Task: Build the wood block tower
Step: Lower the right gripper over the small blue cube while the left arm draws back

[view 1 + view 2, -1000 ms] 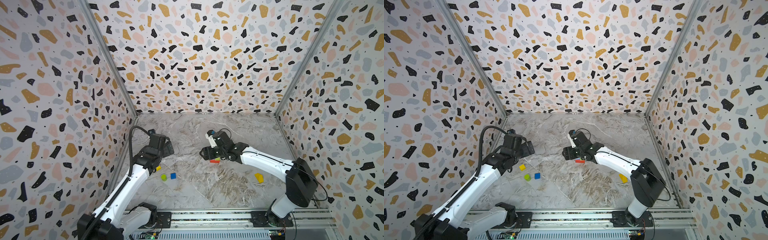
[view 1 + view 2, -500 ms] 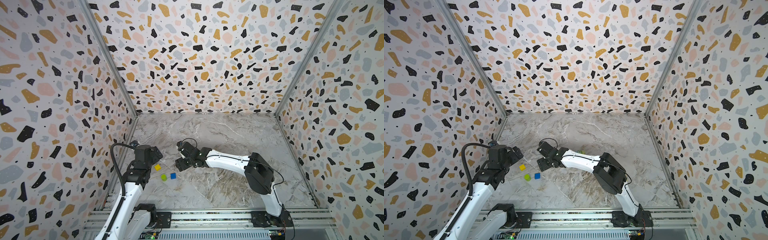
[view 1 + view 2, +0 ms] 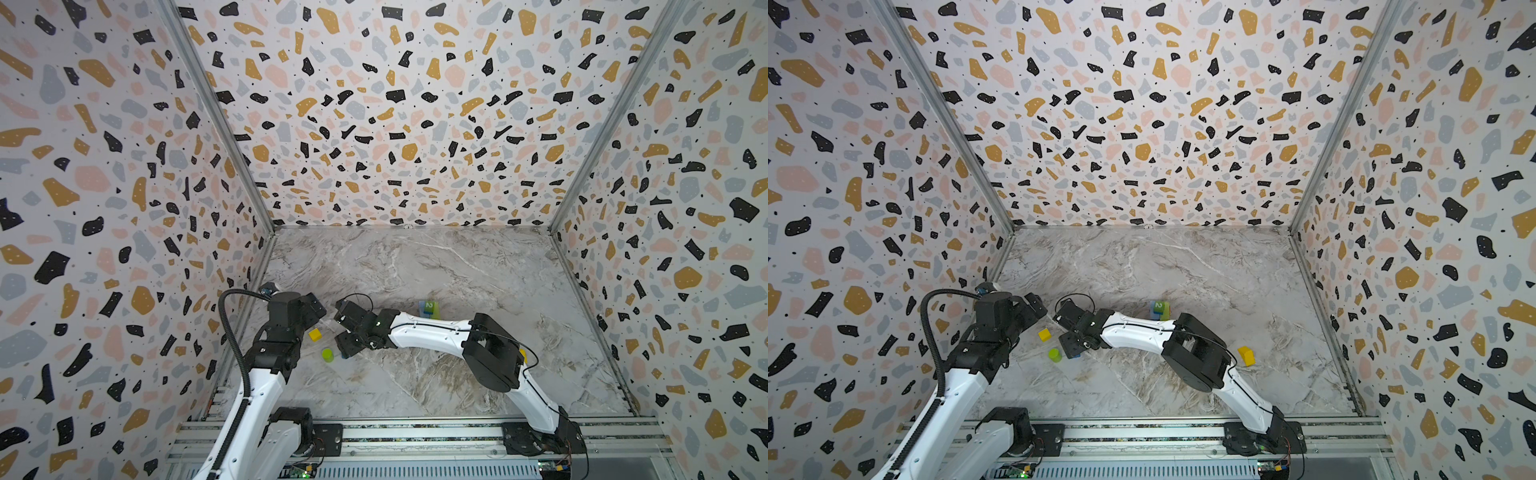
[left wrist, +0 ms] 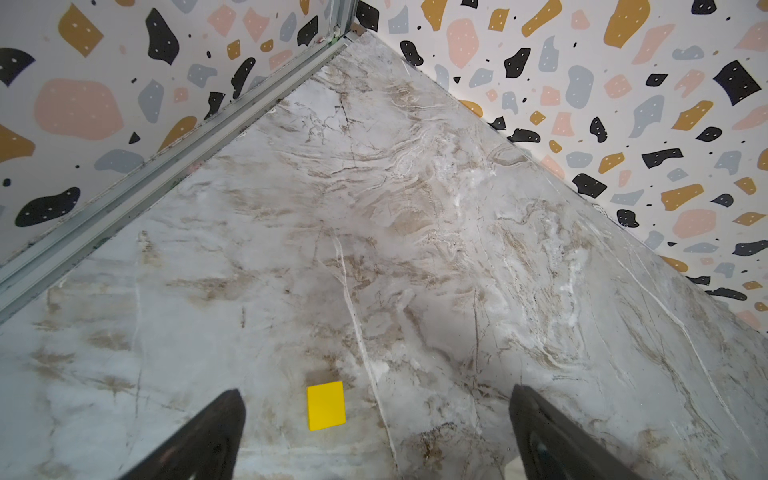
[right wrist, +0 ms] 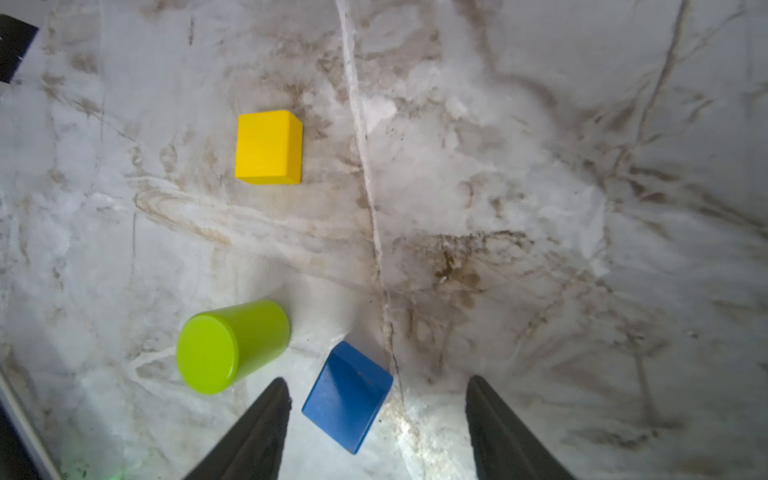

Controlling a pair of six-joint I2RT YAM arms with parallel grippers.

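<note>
Left gripper: jaws spread wide, holding nothing.
Yellow cube: flat on the marble floor, well below the left jaws and touching neither.
Right gripper: jaws partly apart, straddling the blue cube and not clamped on it.
Blue cube: between the right jaws, turned corner-on, with a thin gap to the nearer one and well clear of the other.
Lime cylinder: just outside that nearer jaw, beside the blue cube. It looks upright, though the angle makes that hard to judge.
Wood block tower: a small stack of blue and green cubes, one marked 2, well behind the right jaws alongside that arm. Its base is hidden.
Yellow wedge: well apart from both pairs of jaws.
</note>
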